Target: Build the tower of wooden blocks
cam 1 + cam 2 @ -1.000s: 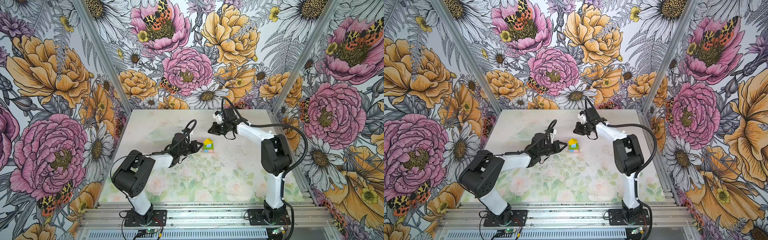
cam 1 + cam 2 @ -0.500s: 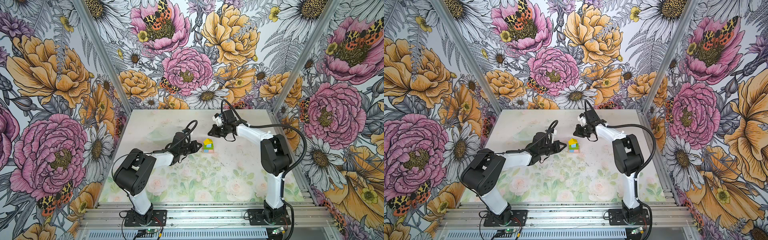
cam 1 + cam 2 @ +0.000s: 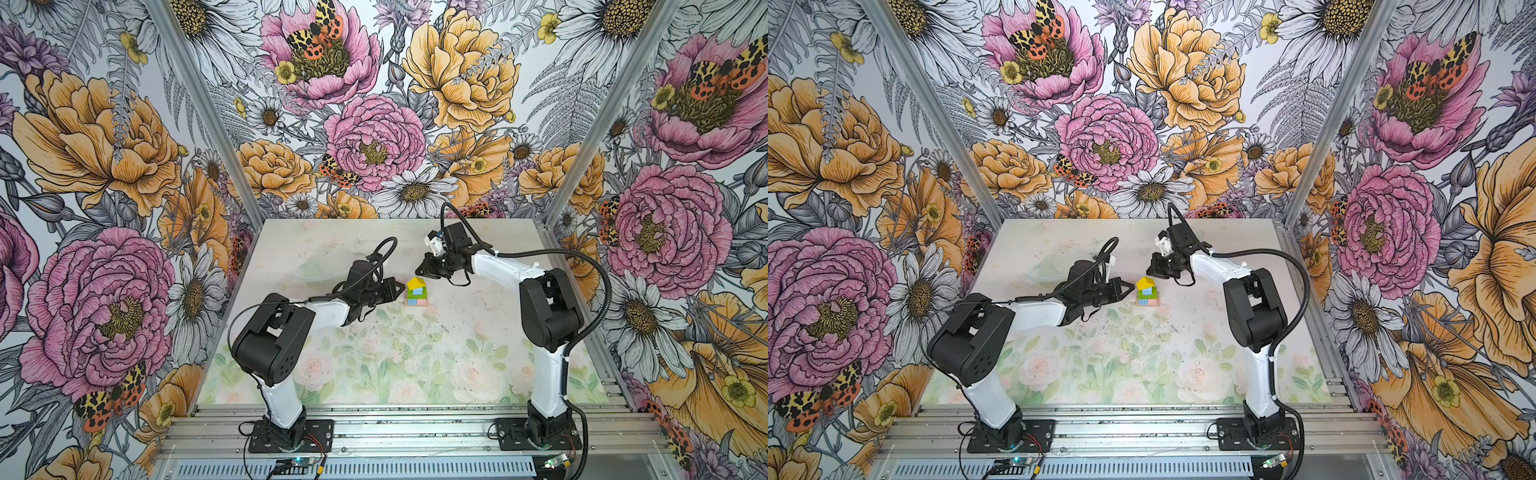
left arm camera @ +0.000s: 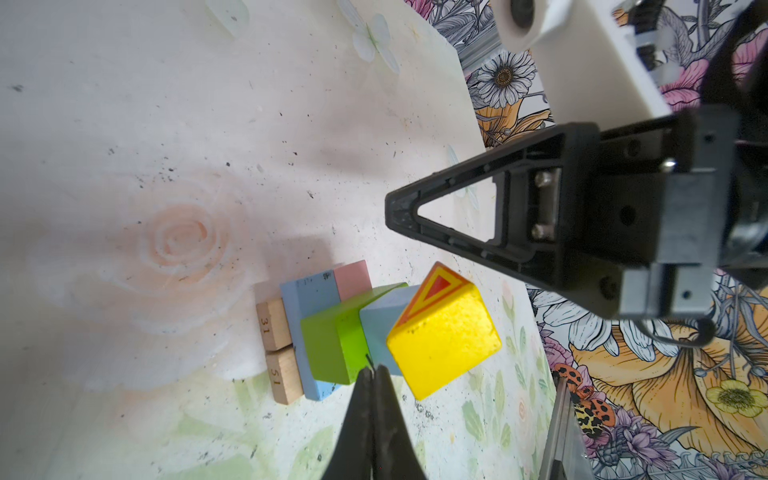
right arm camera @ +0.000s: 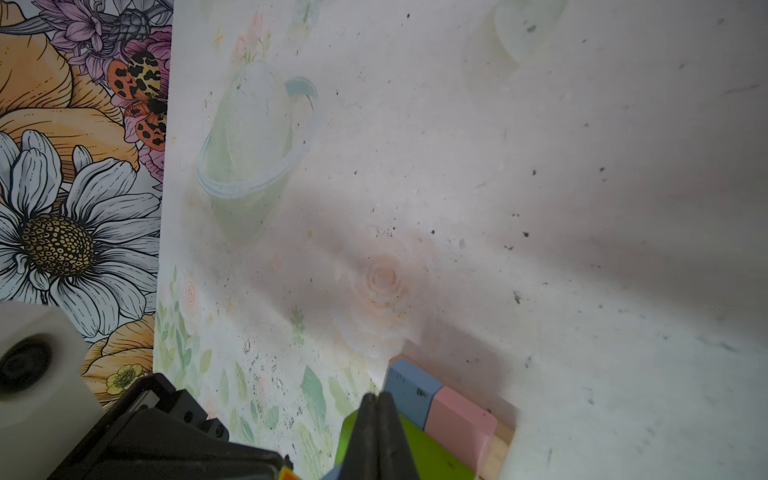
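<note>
The tower [image 3: 416,292] [image 3: 1147,291] stands mid-table in both top views. In the left wrist view it shows two tan planks [image 4: 276,328], a light blue brick [image 4: 309,299] beside a pink brick [image 4: 353,276], a green brick [image 4: 328,345], a blue cube [image 4: 380,320] and a yellow roof piece [image 4: 444,336] on top, turned a little askew. My left gripper [image 3: 402,286] [image 4: 372,371] is shut and empty, its tip right at the tower's left side; I cannot tell if it touches. My right gripper [image 3: 419,271] [image 5: 377,397] is shut and empty, just behind and above the tower.
The floral table mat [image 3: 374,353] spreads toward the front rail. Flowered walls close in the back and both sides. The two grippers point at each other across the tower, a short way apart.
The left arm has edged slightly to the right. The tower and the right gripper stand much as before.
</note>
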Robot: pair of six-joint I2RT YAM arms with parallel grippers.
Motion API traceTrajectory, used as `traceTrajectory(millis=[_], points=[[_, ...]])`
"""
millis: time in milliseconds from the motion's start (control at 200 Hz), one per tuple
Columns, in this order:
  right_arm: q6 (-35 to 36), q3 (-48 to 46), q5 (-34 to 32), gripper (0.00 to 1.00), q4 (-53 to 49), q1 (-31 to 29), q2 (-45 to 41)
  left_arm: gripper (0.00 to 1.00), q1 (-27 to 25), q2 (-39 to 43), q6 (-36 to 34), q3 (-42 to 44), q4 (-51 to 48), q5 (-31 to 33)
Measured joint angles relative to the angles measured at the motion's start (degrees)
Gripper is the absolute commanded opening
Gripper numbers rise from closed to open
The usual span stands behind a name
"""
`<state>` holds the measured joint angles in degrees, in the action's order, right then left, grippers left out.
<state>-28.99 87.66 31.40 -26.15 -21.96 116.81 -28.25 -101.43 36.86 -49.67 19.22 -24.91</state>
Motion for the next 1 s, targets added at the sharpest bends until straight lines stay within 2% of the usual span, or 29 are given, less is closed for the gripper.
traceTrajectory(millis=[1001], points=[[0.0,-2.9,-0.1,0.0,1.2,0.0,-1.0,0.0,0.0,-1.3,-0.4,-2.3,-1.5,0.0]])
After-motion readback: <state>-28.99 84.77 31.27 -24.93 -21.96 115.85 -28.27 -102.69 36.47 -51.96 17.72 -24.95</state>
